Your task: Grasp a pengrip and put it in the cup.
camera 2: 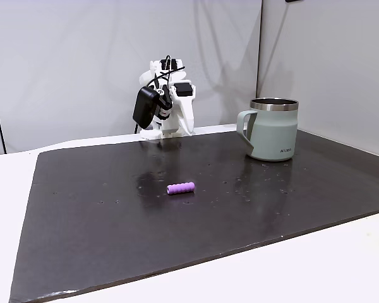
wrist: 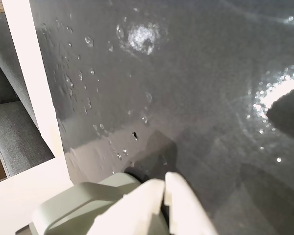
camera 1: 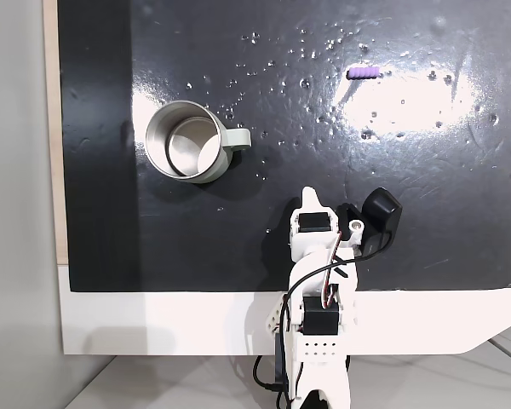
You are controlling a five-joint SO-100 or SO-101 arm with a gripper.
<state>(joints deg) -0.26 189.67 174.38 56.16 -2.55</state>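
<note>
The pengrip (camera 1: 363, 72) is a short purple ribbed tube lying on its side on the black mat; in another fixed view the pengrip (camera 2: 180, 188) lies mid-mat. The cup (camera 1: 192, 141) stands upright, pale grey-green with a metal inside and its handle towards the arm; the same cup (camera 2: 273, 129) stands at the right of that other view. My gripper (camera 1: 309, 200) is folded back near the arm's base, far from the pengrip, its white fingers together and holding nothing. In the wrist view the gripper (wrist: 164, 188) sits low, with part of the cup (wrist: 73, 205) beside it.
The black mat (camera 1: 238, 247) is wet-looking and shiny, dotted with small white specks. It lies on a white table (camera 1: 153, 324) whose edge runs along the front. A black wrist camera (camera 1: 380, 211) sticks out beside the arm.
</note>
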